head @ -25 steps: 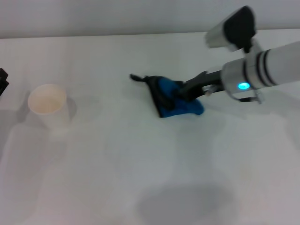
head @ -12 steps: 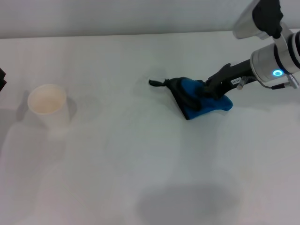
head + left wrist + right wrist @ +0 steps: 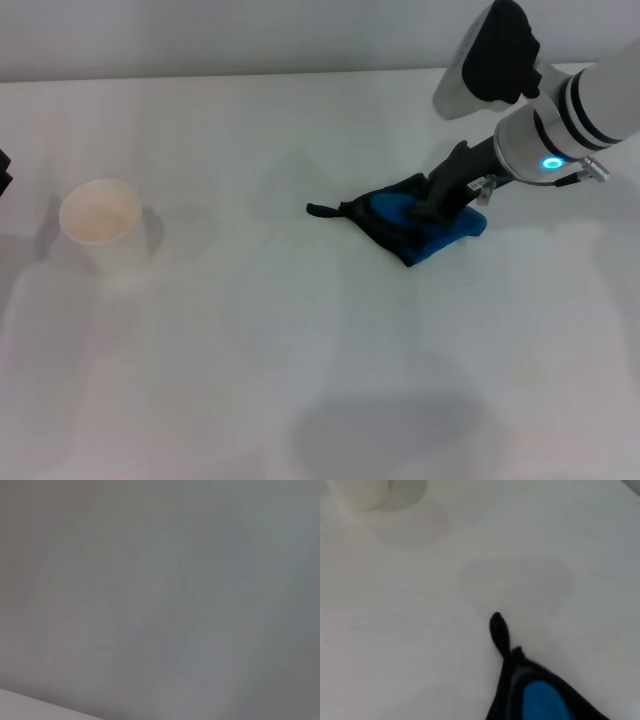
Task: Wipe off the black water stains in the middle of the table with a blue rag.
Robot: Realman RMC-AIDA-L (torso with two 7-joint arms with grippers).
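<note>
The blue rag [image 3: 425, 226], with black edging and a thin loop tail [image 3: 325, 210] trailing toward the cup side, lies bunched on the white table [image 3: 300, 350], right of the middle. My right gripper [image 3: 438, 206] reaches in from the right, is shut on the rag and presses it onto the table. The right wrist view shows the rag [image 3: 540, 702] and its tail [image 3: 499, 630] close up. No black water stain shows in any view; only a faint dull patch [image 3: 515, 585] marks the table beyond the tail. A black part at the far left edge [image 3: 5, 172] belongs to my left arm.
A white paper cup [image 3: 102, 225] stands upright at the left of the table and also shows in the right wrist view [image 3: 362, 492]. The table's far edge [image 3: 250, 76] meets a grey wall. The left wrist view shows only a plain grey surface.
My right gripper dragged the rag from the table's middle toward the right, then a little back toward the left. The arm's angle changed. The cup has not moved.
</note>
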